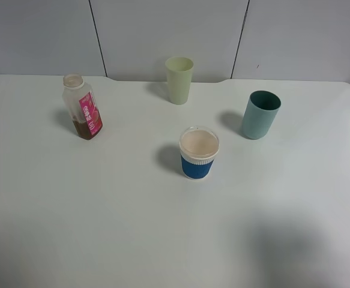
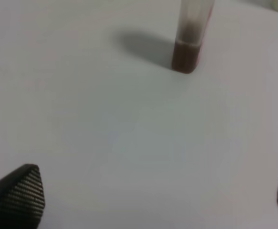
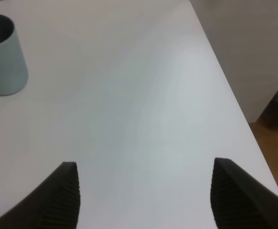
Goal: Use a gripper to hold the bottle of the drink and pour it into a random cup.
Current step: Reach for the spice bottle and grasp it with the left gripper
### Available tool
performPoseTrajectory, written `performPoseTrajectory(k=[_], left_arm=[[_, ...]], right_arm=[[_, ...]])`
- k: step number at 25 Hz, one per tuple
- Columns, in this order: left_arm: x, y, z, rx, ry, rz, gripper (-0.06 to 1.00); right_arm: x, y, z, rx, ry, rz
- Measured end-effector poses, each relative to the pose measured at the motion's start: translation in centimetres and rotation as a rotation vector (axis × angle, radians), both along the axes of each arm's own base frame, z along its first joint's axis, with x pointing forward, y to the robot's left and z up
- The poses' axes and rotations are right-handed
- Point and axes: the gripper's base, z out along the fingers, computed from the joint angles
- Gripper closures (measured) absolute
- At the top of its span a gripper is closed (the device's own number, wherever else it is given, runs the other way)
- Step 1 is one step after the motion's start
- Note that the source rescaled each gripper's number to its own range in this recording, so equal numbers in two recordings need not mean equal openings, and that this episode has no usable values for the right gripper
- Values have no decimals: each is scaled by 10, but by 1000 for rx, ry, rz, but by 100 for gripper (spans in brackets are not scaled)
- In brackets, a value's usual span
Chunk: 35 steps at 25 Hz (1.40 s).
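Observation:
The bottle of the drink (image 1: 84, 111) stands upright and capless at the table's back left, with a pink label and brown drink at its bottom. The cup (image 1: 199, 155), white with a blue sleeve, stands near the middle. Neither gripper shows in the exterior high view. In the left wrist view my left gripper (image 2: 158, 191) is open and empty, its dark ribbed fingertips (image 2: 22, 191) wide apart, with the bottle (image 2: 189, 43) well ahead of it. In the right wrist view my right gripper (image 3: 146, 169) is open and empty over bare table.
A pale green tumbler (image 1: 179, 79) stands at the back centre. A teal tumbler (image 1: 260, 114) stands at the right and shows in the right wrist view (image 3: 3, 55). The table's right edge (image 3: 234, 95) runs close to the right gripper.

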Motion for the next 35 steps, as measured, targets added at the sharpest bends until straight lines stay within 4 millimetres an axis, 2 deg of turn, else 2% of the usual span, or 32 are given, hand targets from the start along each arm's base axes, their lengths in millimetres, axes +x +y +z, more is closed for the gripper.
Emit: performPoseTrajectory(k=[35], left_arm=[[0,0,0,0,0,0,-6]], right_arm=[[0,0,0,0,0,0]])
